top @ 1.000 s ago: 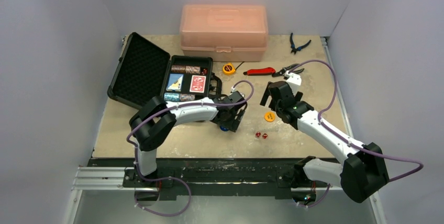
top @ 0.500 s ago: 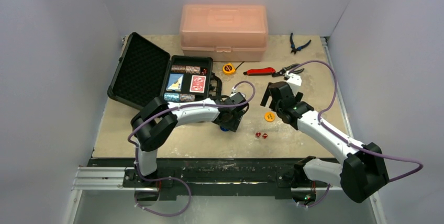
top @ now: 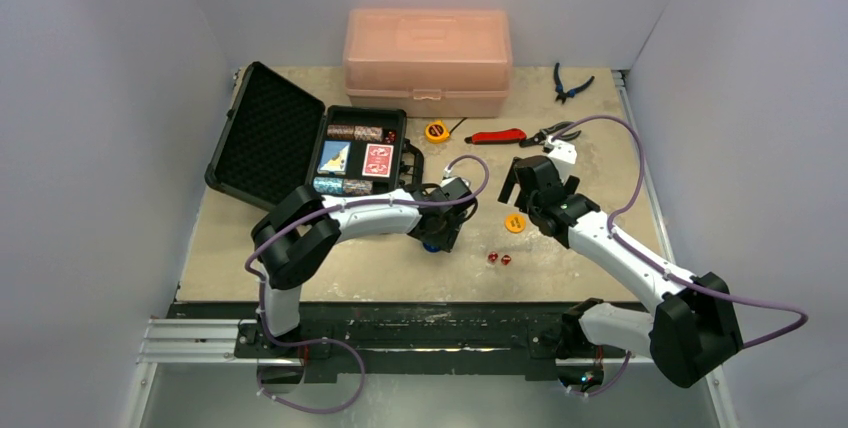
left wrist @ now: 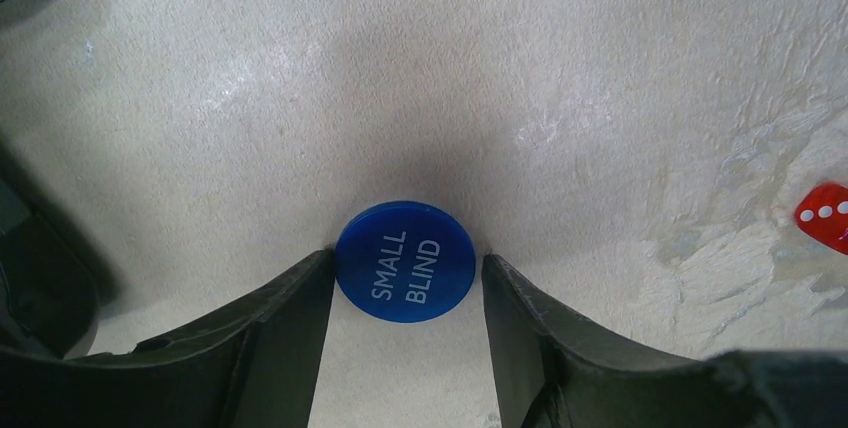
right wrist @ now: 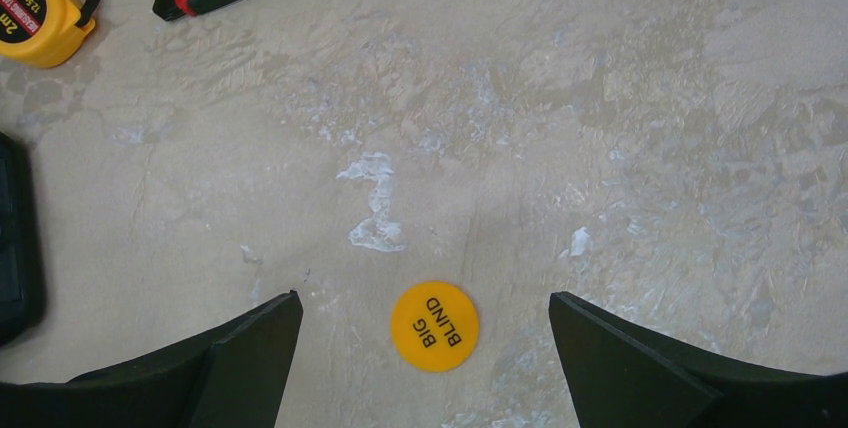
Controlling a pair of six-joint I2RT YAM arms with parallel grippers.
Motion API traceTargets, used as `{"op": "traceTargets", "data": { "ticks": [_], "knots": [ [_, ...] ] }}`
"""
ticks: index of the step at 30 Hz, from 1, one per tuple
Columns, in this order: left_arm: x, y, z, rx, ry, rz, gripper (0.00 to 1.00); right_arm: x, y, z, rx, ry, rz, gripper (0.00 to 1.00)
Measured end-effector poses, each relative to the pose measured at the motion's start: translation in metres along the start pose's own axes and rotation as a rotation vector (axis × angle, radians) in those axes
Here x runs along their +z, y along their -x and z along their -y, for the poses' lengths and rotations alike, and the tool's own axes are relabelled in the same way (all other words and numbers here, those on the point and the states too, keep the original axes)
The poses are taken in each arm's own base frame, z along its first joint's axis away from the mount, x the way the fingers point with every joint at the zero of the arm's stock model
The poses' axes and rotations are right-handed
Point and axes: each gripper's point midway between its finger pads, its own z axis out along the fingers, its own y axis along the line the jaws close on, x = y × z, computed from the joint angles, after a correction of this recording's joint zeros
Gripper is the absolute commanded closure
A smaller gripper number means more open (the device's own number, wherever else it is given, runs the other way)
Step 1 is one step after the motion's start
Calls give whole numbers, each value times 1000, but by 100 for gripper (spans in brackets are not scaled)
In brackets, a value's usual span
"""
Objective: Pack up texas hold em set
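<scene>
Left tool stood part-open, fingers flanking the blue SMALL BLIND disc, which lay flat on the tabletop near the open briefcase, lettering slanting up-right | right tool gaped wide over the yellow BIG BLIND disc, flat, lettering slanted up-left.

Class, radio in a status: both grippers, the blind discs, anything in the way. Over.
Left gripper open, flanking blue SMALL BLIND disc. Right gripper wide open over yellow BIG BLIND disc. Nothing blocking; red dice lie aside.
</scene>
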Motion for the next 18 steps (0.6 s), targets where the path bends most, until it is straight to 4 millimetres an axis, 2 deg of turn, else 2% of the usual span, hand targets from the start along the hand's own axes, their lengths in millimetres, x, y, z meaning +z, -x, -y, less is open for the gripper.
{"op": "traceTargets", "data": {
  "ticks": [8,18],
  "knots": [
    [1,1,1,-1,-1,2,50,0,0,0,-2,-1,0,1],
    [1,1,2,-1,0,3,64,1,0,0,-1,2,3,1]
  ]
}}
